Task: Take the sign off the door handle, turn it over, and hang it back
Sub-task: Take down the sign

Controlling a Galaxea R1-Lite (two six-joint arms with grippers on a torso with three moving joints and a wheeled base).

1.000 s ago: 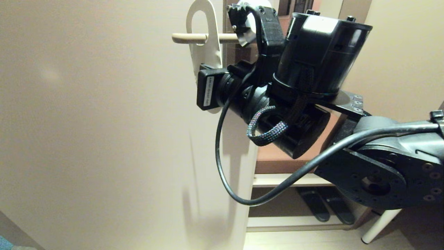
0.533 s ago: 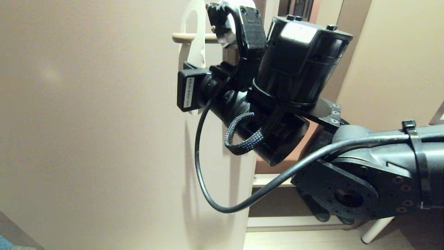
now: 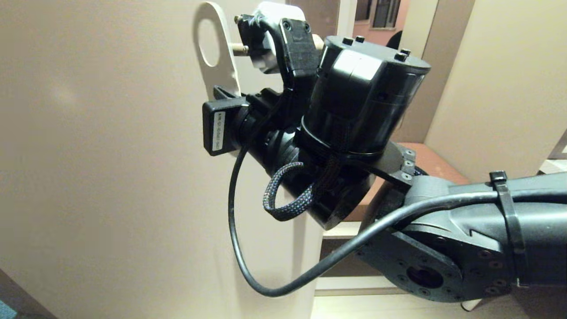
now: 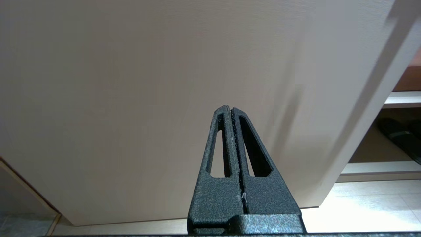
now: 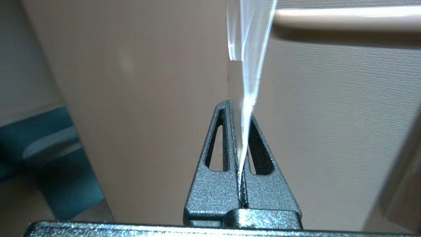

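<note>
Our right hand [image 5: 241, 108] is clamped on the lower end of the sign [image 3: 215, 66], its two fingers pinched together with the thin card caught edge-on between them. In the wrist view the sign rises out of that grip as a pale, glossy sliver and reaches up level with the door handle [image 5: 345, 18]. The free tip of the handle sits just beside the card, and from that angle we cannot tell whether the two touch.

From the head view, the sign stands above and ahead of our right hand, its white face turned toward us and its oval hole showing only the door [image 3: 110, 155] behind it. The handle does not pass through the hole. Only a short stub of it shows just past the card's edge, on the side toward our wrist, mostly hidden by the arm's camera mount. The card stands close in front of the door.

Our left hand [image 4: 231, 110] hangs low before the bottom part of the door, fingers pressed together with nothing between them. Off to its side, past the door's edge, dark slippers [image 4: 399, 136] lie on a low shelf [image 4: 381, 168].
</note>
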